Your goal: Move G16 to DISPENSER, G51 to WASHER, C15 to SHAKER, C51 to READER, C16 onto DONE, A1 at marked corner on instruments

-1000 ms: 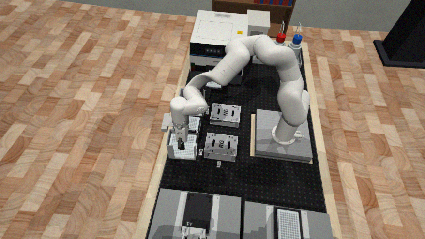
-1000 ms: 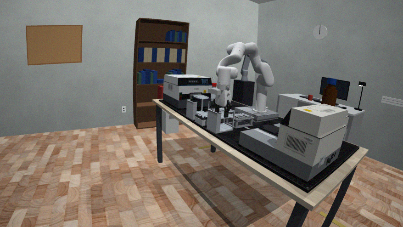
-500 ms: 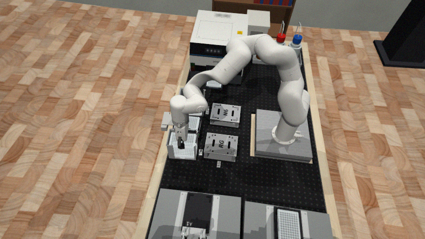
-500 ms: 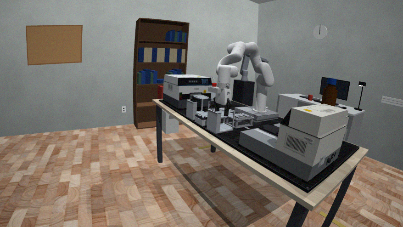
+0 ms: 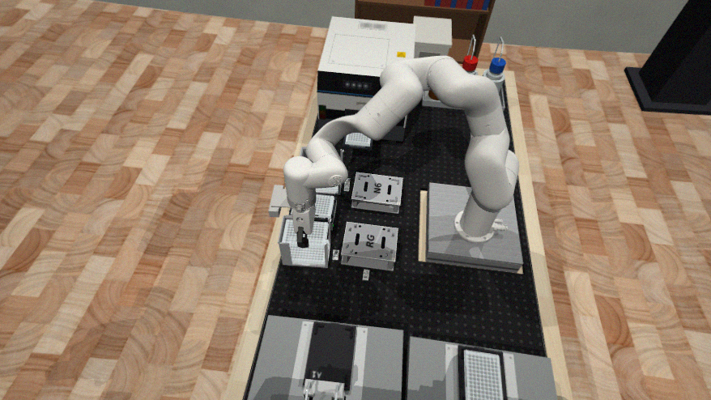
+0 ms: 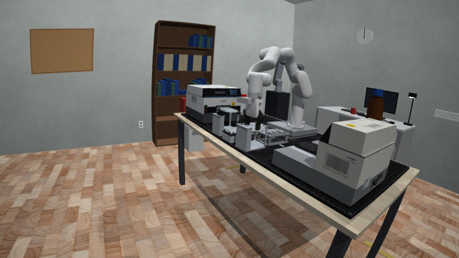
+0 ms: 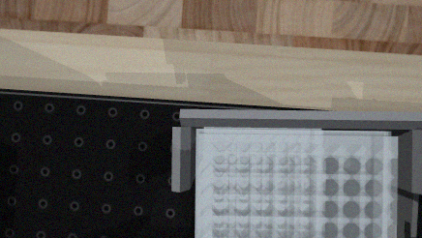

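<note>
My gripper (image 5: 302,242) (image 6: 252,122) reaches down into the front stack rack (image 5: 283,248) (image 6: 244,138) (image 7: 183,160) at the deck's left edge. It is shut on a white well plate (image 5: 312,253) (image 7: 290,189), held flat between the rack's walls. I cannot read the plate's label or the rack's name. In the wrist view the plate looks see-through and a second pattern of wells shows beneath it; the fingers are out of that view. A second rack (image 5: 324,205) with a white plate stands just behind.
Nests N6 (image 5: 376,190) and RG (image 5: 370,244) stand right of the racks. A big instrument (image 5: 365,54) at the back has a plate (image 5: 358,139) on its tray. At the front, one instrument has an empty black nest (image 5: 329,353) and another holds a plate (image 5: 482,374).
</note>
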Controlling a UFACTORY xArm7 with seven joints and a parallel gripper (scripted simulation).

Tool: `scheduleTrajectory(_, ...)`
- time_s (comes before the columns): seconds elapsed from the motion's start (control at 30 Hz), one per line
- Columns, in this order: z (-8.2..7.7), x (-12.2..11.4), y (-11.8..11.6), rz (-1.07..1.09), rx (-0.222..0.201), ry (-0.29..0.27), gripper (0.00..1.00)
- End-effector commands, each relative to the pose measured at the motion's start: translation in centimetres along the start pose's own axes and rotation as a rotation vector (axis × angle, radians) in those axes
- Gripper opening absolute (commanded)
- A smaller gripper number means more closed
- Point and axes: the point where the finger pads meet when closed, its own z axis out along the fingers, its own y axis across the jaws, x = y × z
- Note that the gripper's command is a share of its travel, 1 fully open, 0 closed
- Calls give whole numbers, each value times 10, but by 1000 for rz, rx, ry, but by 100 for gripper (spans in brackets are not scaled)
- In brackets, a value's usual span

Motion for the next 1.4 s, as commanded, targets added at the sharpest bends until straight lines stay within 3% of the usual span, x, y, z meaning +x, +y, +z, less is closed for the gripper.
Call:
scheduleTrajectory(0.0, -4, 2, -1, 0, 1, 5, 0)
scheduleTrajectory(1.37, -29, 2, 0, 0, 1, 5, 0)
